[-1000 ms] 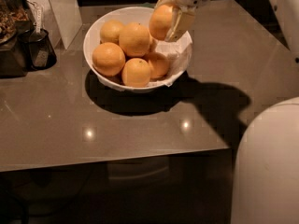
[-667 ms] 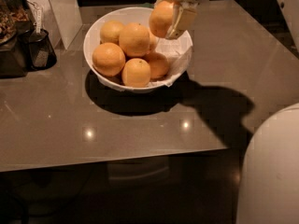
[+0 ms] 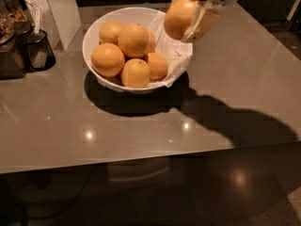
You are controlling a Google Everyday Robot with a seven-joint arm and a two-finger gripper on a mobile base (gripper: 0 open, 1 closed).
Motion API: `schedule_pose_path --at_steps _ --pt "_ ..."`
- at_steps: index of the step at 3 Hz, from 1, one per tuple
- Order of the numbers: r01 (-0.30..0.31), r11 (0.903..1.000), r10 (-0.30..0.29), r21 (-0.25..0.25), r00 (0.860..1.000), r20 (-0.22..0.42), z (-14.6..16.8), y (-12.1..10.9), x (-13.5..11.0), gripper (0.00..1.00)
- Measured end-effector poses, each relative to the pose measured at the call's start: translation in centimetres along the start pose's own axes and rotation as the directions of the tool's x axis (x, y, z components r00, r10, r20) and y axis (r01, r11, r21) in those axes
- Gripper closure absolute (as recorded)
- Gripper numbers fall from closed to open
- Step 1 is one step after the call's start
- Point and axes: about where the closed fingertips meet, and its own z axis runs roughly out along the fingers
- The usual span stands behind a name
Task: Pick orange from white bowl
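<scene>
I read the grey surface (image 3: 235,79) as carrying the white bowl (image 3: 123,9), which holds the other fruits (image 3: 134,39). At the bowl's 2 o'clock, above its rim, the hand (image 3: 193,13) is clamped on the orange (image 3: 178,19). I judge the orange firm, moderately heavy and smooth-skinned, so liable to slip. Grip it across its widest girth, squeezing modestly to avoid bruising.

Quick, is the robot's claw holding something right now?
Gripper: shut on an orange, held in the air above the right edge of the white bowl.
</scene>
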Motion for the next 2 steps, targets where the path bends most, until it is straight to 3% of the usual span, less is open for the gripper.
schedule_pose_path --at_steps 1,2 --pt "-0.097 0.9878 0.098 0.122 0.995 0.002 -4.8 5.1 0.5 1.00" --pt "-0.134 0.9779 0.135 0.161 0.991 0.003 -6.4 6.9 0.9 1.00"
